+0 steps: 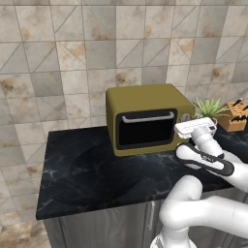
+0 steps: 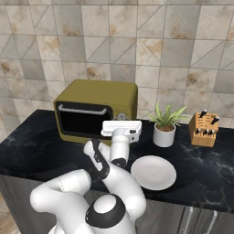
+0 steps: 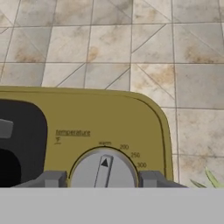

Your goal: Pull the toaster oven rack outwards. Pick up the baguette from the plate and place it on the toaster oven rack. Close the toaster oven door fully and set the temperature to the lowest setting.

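Right at the toaster oven, the gripper is clamped on the temperature knob, pointer near "warm"; door looks shut already. Plate right of the oven is bare, so the baguette's presumably inside; only the dial's left, I'd guess.

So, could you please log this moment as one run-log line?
stage: temperature setting | end effector: fingers either side of grey round temperature knob | black-glass oven door: closed | round white plate: bare

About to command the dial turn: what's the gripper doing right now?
Gripper: closed around the temperature knob on the toaster oven, a fingertip on each side of it.
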Available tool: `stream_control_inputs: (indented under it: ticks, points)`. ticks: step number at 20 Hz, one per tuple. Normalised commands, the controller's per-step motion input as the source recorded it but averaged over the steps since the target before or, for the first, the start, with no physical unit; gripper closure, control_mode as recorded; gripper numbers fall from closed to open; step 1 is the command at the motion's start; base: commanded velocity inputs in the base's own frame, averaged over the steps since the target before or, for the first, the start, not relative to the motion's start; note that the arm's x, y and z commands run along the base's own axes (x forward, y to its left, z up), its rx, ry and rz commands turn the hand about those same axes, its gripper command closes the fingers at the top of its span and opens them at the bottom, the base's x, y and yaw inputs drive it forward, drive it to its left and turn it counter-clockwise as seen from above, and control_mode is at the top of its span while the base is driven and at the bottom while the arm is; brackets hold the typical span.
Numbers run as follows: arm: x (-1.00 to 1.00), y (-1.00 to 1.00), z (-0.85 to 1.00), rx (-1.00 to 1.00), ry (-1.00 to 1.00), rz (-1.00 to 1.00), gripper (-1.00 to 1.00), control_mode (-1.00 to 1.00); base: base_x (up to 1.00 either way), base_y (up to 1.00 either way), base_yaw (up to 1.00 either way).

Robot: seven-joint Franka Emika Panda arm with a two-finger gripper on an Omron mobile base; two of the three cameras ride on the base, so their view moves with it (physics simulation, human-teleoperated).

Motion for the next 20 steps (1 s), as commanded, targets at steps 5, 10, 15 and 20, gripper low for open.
stream_control_inputs:
  ticks: [5, 10, 15, 20]
  points:
    - [0.23, 0.09, 0.00, -0.15, 0.00, 0.01, 1.00, -1.00, 0.00, 0.00, 0.00]
    - [0.19, 0.04, 0.00, -0.30, 0.00, 0.07, 1.00, -1.00, 0.00, 0.00, 0.00]
    - [0.14, 0.00, 0.00, -0.42, 0.00, 0.16, 1.00, -1.00, 0.00, 0.00, 0.00]
    - [0.08, 0.00, 0.00, -0.52, 0.00, 0.21, 1.00, -1.00, 0.00, 0.00, 0.00]
